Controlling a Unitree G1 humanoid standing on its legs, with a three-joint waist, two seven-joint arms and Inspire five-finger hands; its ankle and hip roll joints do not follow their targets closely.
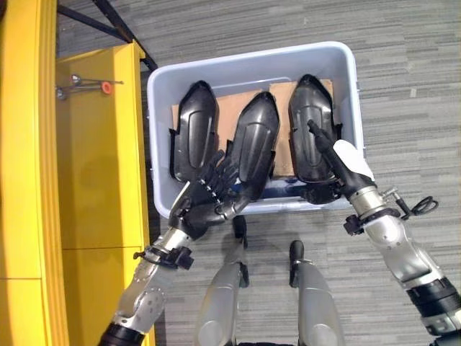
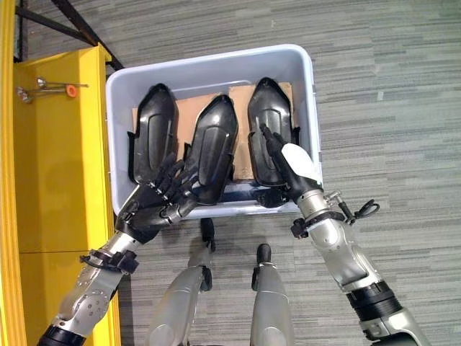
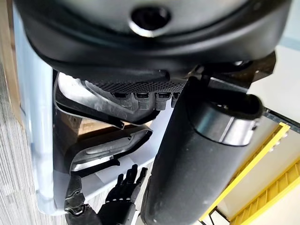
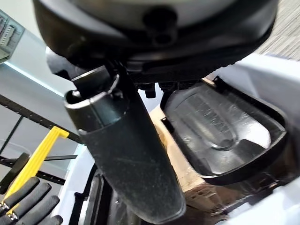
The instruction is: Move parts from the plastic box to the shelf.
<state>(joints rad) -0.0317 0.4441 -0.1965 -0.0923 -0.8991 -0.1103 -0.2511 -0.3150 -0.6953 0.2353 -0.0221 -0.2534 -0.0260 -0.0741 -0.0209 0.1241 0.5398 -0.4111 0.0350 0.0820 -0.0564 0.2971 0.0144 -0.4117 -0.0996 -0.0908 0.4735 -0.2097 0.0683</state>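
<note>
A pale plastic box (image 1: 252, 61) stands on the floor, holding three black moulded parts side by side on cardboard (image 1: 230, 108): a left part (image 1: 194, 126), a middle part (image 1: 256, 140) and a right part (image 1: 310, 108). My left hand (image 1: 209, 198) reaches over the box's near rim, fingers spread and straight against the lower end of the middle part. Open too, my right hand (image 1: 351, 160), with a white cover on its back, lies over the near end of the right part. The right wrist view shows that part (image 4: 220, 126) just past the thumb (image 4: 126, 159).
The yellow shelf (image 1: 101, 144) runs along the left, right beside the box. A small metal piece with an orange tip (image 1: 106, 87) lies on its far end. Black frame bars (image 1: 108, 18) cross behind it. Grey carpet surrounds the box.
</note>
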